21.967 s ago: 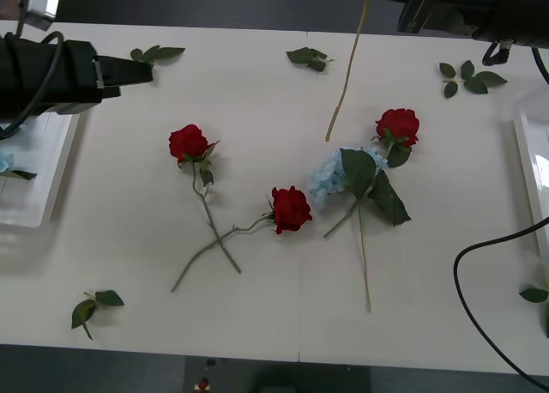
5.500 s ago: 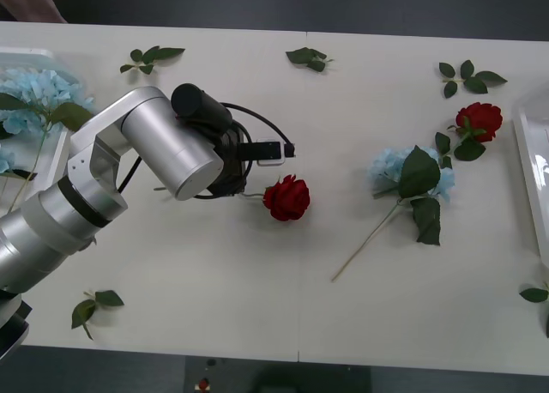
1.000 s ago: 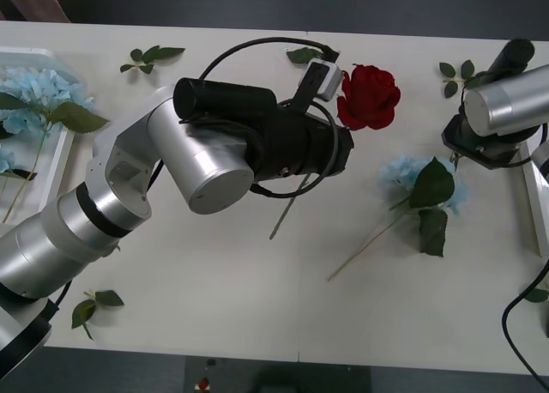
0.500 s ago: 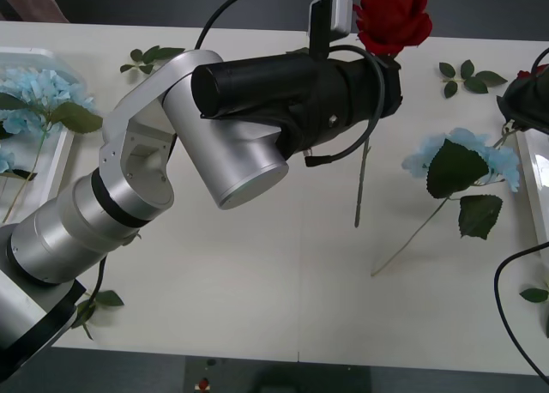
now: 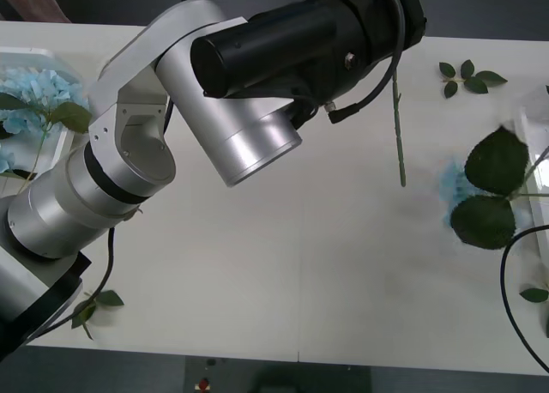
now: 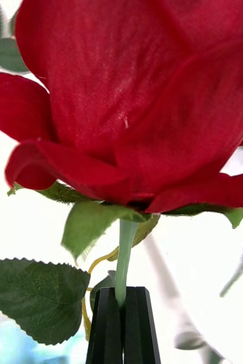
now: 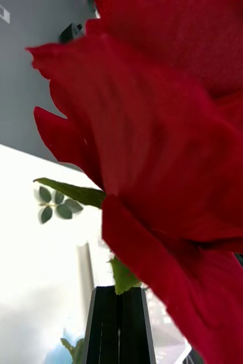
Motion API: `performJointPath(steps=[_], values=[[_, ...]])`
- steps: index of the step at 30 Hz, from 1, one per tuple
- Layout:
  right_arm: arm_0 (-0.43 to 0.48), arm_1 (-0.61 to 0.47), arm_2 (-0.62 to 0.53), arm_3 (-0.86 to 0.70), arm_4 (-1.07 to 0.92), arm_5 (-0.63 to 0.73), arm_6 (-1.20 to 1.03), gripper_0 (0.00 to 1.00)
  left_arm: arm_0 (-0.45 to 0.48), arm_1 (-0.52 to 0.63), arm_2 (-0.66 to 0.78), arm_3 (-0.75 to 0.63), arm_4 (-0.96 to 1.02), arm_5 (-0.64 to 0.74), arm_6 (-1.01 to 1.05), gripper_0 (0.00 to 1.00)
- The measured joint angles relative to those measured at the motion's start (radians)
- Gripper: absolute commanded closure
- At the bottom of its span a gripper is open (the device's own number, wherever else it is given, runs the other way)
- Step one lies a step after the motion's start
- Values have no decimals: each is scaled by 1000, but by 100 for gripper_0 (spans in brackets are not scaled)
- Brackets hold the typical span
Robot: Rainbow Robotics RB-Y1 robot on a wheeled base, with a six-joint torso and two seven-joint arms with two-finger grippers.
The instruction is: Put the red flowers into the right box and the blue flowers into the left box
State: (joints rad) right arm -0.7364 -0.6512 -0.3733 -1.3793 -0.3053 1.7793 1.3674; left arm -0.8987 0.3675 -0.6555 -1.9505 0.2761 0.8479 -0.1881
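The left arm reaches across the table, raised well above it. Its gripper is closed on the stem just under a red rose; the stem hangs down past the arm's black wrist toward the table. Behind that rose the left wrist view shows a leaf sprig lying on the table.

The right gripper is also pinched tight, on the stem of a second rose, just below the bloom, with serrated leaves beside the fingers.

A blue hydrangea with two big dark leaves sits at the table's right edge, just beside the right box. At the far side from it, the left box holds more blue flowers. Leaf sprigs lie scattered over the table.
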Motion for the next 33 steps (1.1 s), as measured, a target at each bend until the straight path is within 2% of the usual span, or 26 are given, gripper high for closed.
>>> performJointPath(steps=[8, 17, 25, 33], values=[[0, -53, -42, -1, 35, 2, 137, 100, 0, 0, 53, -15, -7, 0, 0, 100], [0, -97, -45, -18, 33, 54, 146, 100, 0, 0, 55, -15, -19, 0, 0, 100], [0, -134, -98, -26, 31, 55, 149, 100, 0, 0, 95, -15, -19, -1, -1, 100], [0, -233, -99, 96, 62, -36, 367, 100, 0, 0, 116, -15, -19, -5, -4, 100]])
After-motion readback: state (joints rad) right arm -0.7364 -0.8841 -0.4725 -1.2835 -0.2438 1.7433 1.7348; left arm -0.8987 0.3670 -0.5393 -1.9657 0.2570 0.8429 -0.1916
